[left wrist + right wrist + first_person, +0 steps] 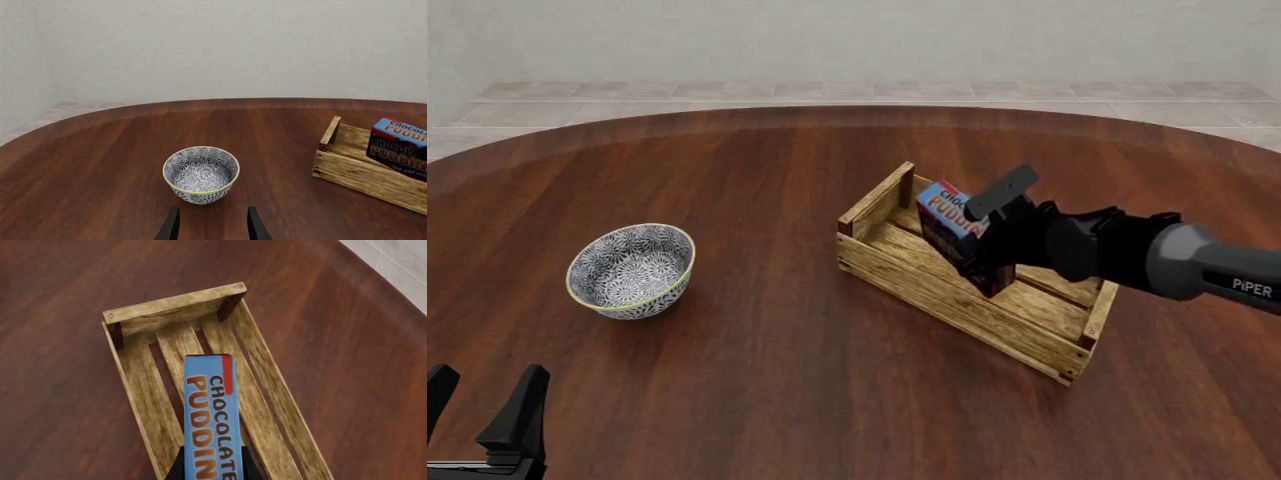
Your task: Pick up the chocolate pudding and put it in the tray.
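Pudding (950, 222) sits clenched in the right gripper (994, 245) jaws, tilted over the tray (961, 300) with its long axis along the slats, so just lower it, while left gripper (481, 405) idles, jaws released.

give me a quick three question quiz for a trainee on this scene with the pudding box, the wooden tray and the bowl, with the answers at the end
1. True or false: the chocolate pudding is lying flat on the table beside the bowl.
2. Multiple choice: which gripper holds the carton? A) the left gripper B) the right gripper C) neither
3. Short answer: over what is the carton held in the right wrist view?

Key
1. False. It is held tilted over the tray, well apart from the bowl.
2. B. Its jaws are shut on the carton; the left gripper's jaws stand open and hold nothing.
3. Over the slatted floor of the tray, between its long sides.
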